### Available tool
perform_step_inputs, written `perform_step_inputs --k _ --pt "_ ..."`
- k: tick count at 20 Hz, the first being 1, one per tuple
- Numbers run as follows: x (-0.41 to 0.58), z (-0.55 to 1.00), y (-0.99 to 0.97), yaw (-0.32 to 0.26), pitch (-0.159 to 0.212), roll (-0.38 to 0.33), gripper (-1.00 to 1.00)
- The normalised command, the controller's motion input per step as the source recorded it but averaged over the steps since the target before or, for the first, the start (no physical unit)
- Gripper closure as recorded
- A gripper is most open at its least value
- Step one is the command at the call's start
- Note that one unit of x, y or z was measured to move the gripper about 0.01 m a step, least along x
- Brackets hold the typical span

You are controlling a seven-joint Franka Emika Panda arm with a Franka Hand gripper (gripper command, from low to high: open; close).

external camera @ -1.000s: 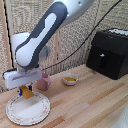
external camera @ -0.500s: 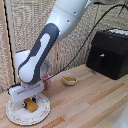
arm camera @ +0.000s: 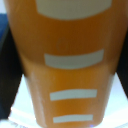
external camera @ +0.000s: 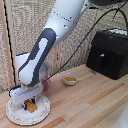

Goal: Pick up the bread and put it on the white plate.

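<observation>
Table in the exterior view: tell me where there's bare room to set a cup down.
Bare wood spans the table between the white plate, the small bowl and the black box. It is crowded at the exterior view's left: the gripper sits low over the plate with the bread, a pink mug just behind.

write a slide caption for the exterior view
Gripper lowered over the white plate, bread at its fingertips.

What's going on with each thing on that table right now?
bread: low over the white plate, between the jaws.
white plate: flat on the table, under the gripper.
gripper: lowered over the plate, jaws closed on the bread.
small white bowl: upright, yellow contents inside.
black box: standing at the exterior view's right.
</observation>
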Motion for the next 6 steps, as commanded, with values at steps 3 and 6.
perform_step_inputs --k 3,6 --pt "0.156 0.44 -0.14 0.002 0.072 0.024 -1.00" --pt "0.160 0.60 -0.18 -0.011 0.096 0.072 -1.00"
